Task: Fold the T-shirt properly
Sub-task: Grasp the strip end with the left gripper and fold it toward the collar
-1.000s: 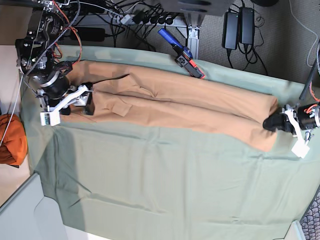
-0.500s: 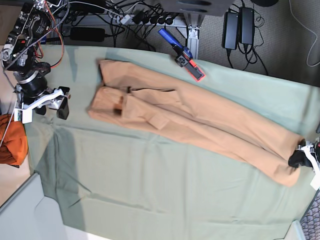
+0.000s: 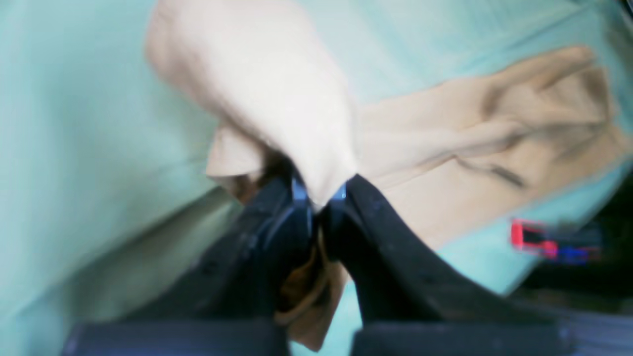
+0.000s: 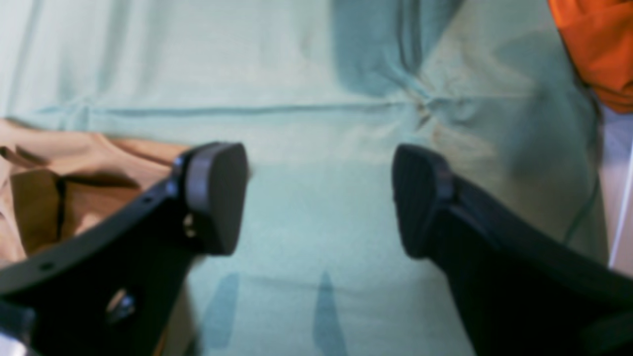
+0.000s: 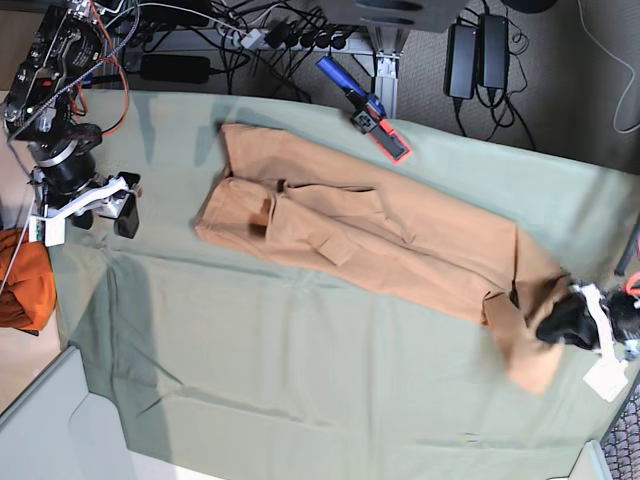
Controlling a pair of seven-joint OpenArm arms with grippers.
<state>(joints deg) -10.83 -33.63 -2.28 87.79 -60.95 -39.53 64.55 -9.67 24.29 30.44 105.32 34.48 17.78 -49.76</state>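
Note:
The tan T-shirt (image 5: 380,225) lies as a long folded strip slanting across the pale green cloth (image 5: 300,390). At its lower right end my left gripper (image 5: 552,325) is shut on it, and a flap of that end is doubled over beside the gripper. In the left wrist view the black fingers (image 3: 376,232) pinch a bunch of T-shirt (image 3: 277,89), lifted and blurred, at the left gripper (image 3: 324,202). My right gripper (image 5: 103,220) stands open and empty left of the shirt, apart from it. In the right wrist view the right gripper (image 4: 319,198) hangs over bare green cloth with the T-shirt (image 4: 74,158) at the left edge.
A bright orange cloth bundle (image 5: 20,280) (image 4: 603,49) sits off the cloth's left edge. A red and blue tool (image 5: 370,115) (image 3: 554,242) lies at the cloth's back edge. Cables and power adapters (image 5: 475,55) run behind. A grey panel (image 5: 50,430) fills the front left corner.
The right gripper drew away left from the shirt's left end. The left gripper pulled the shirt rightward and toward the front, then came back left, doubling the held end over.

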